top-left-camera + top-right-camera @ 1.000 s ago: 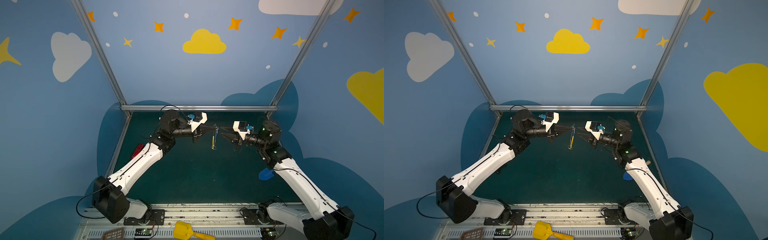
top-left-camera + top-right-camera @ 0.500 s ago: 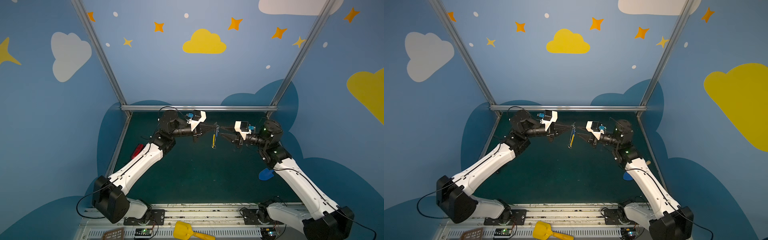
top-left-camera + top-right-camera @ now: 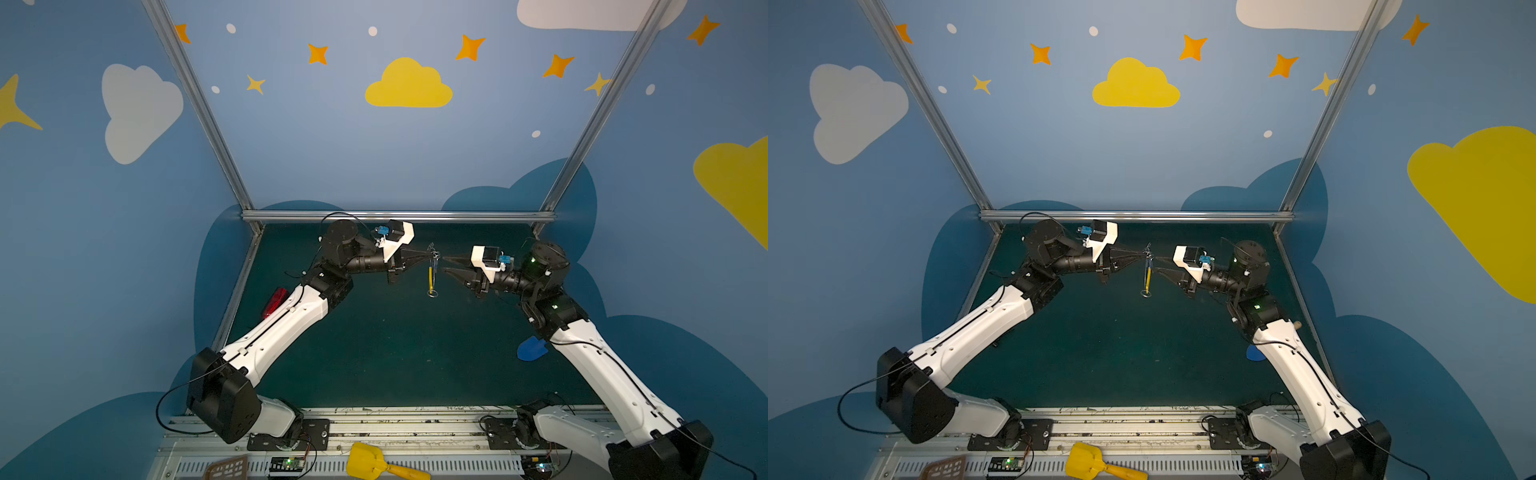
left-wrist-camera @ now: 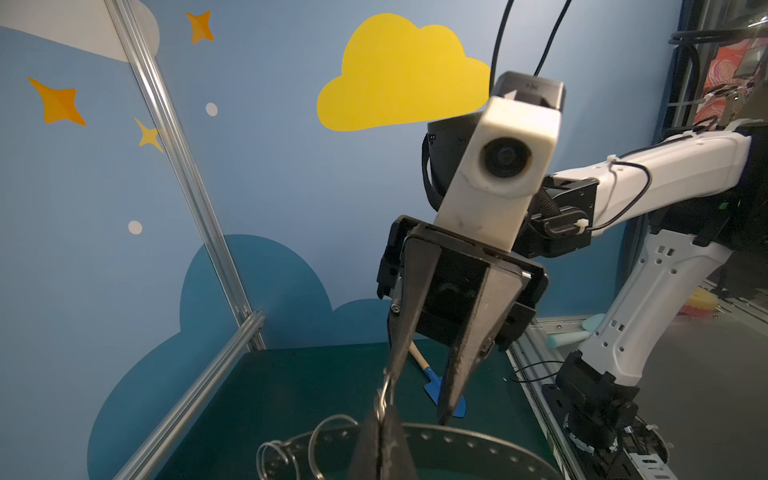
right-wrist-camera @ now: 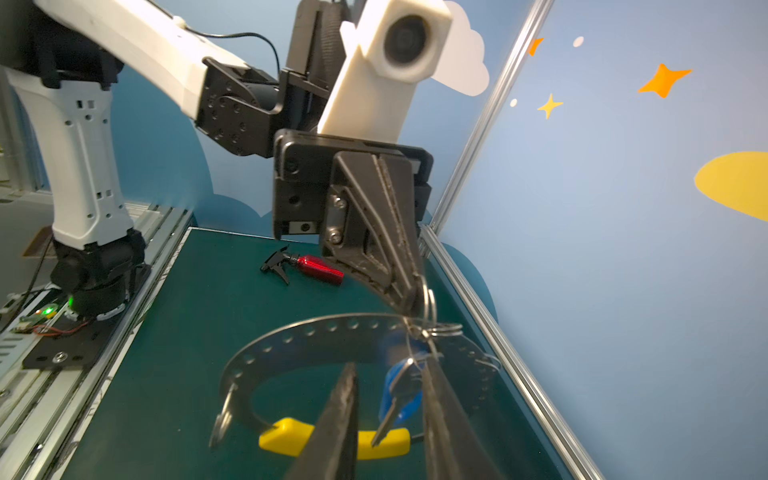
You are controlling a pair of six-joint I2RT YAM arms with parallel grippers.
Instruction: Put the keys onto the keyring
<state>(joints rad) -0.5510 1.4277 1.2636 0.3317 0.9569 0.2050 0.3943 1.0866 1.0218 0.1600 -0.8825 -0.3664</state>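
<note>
The keyring (image 5: 316,328), a thin grey hoop with rim holes and a yellow arc (image 5: 291,432), hangs in mid-air over the green mat. In both top views it shows edge-on (image 3: 432,278) (image 3: 1147,278). My left gripper (image 4: 382,415) is shut on a small metal loop (image 4: 385,392) at the hoop's top rim. The keys (image 5: 399,395), a silver key with a blue tag, dangle from the small rings there. They hang between the fingers of my right gripper (image 5: 390,365), which is open; one fingertip (image 4: 392,370) reaches the loop. Both gripper tips nearly meet (image 3: 430,254) (image 3: 444,266).
A red spray bottle (image 5: 307,266) lies on the mat by the left wall (image 3: 274,301). A blue toy shovel (image 3: 532,348) lies under the right arm. A yellow scoop (image 3: 374,461) and a brown mesh piece (image 3: 226,467) rest on the front rail. Aluminium frame bars border the mat.
My right gripper moved in toward the hanging keyring, then eased back a little. The left gripper kept its hold and barely moved.
</note>
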